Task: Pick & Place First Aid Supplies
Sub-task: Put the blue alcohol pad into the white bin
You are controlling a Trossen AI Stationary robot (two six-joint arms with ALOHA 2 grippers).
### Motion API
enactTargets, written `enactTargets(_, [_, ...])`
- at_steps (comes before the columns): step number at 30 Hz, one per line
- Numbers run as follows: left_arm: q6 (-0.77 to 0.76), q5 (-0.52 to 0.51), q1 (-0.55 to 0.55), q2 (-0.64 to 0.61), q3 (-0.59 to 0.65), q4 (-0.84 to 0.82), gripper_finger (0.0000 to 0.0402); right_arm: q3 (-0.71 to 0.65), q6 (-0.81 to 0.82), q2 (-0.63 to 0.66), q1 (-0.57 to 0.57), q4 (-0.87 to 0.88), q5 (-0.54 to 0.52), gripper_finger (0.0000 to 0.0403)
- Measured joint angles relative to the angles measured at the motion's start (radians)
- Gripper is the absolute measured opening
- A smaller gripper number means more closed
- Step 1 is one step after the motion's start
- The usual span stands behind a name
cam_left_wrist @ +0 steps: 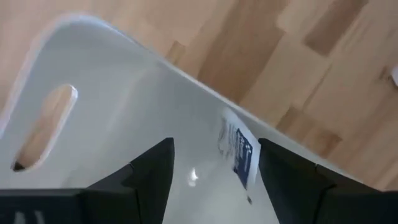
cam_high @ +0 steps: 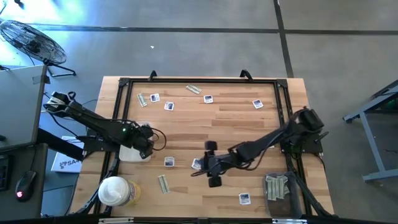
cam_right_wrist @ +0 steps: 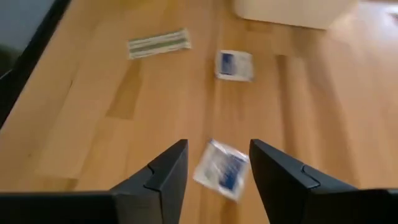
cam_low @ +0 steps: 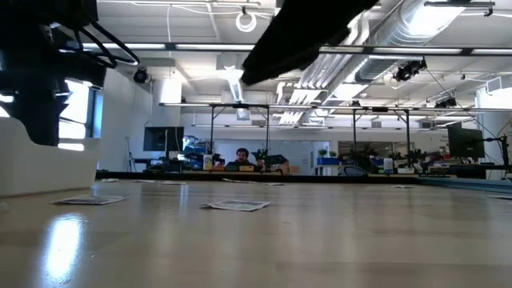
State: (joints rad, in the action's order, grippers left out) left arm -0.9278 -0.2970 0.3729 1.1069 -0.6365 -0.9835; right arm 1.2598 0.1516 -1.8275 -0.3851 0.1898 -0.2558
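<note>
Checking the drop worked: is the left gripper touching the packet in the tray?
Touching. The left wrist view shows the packet on edge against the right-hand finger of the left gripper.

Packets (cam_high: 208,99) are scattered along the table's (cam_high: 236,124) far side; a tray (cam_high: 132,154) sits at its left edge, a tub (cam_high: 114,190) nearer the front, strips (cam_high: 277,187) front right

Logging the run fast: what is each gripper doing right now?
Left gripper: jaws open, empty, over the white rectangular plastic tray.
Right gripper: jaws open, empty, above a square white blue-printed packet.
</note>
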Motion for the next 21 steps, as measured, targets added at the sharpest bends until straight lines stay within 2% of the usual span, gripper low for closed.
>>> enactTargets(3, [0.007,0.041,0.000,-0.012,-0.012,-0.062,0.0223,0.000,-0.046,-0.071,0.030,-0.078,0.087,0.0167])
enactTargets(7, [0.009,0.047,0.000,-0.033,-0.046,-0.107,0.0223,0.000,-0.063,-0.133,0.068,-0.089,0.107,0.0163])
enactTargets(15, [0.070,0.045,0.000,-0.057,-0.065,-0.054,0.0223,0.000,-0.064,-0.194,0.167,-0.080,0.114,0.0152])
enactTargets(21, [0.079,0.004,0.000,-0.055,-0.063,-0.014,0.0223,0.000,-0.081,-0.244,0.182,-0.097,0.211,0.0140])
